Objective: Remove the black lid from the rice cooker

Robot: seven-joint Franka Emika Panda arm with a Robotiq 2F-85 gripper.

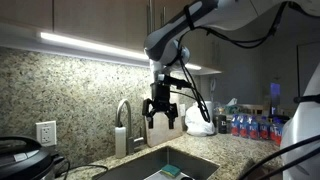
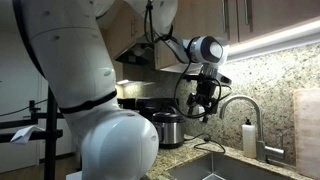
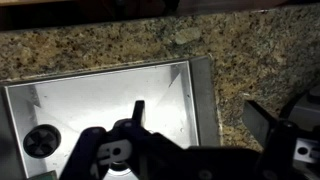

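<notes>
The rice cooker (image 1: 22,158) sits on the counter at the far lower left, with the black lid (image 1: 14,144) resting on top. It also shows in an exterior view (image 2: 166,129), partly behind the robot's white body. My gripper (image 1: 160,108) hangs in the air over the sink, well away from the cooker; it shows in both exterior views (image 2: 203,102). In the wrist view the gripper (image 3: 200,125) is open and empty, with one finger over the basin and the other over the granite. The cooker just shows at the right edge of the wrist view.
The steel sink (image 3: 195,95) lies below me, with a drain (image 3: 42,141). A faucet (image 1: 122,122) and a tan cutting board (image 1: 163,127) stand behind the sink. A soap bottle (image 2: 249,137) stands by the faucet. Several bottles (image 1: 255,127) crowd the counter.
</notes>
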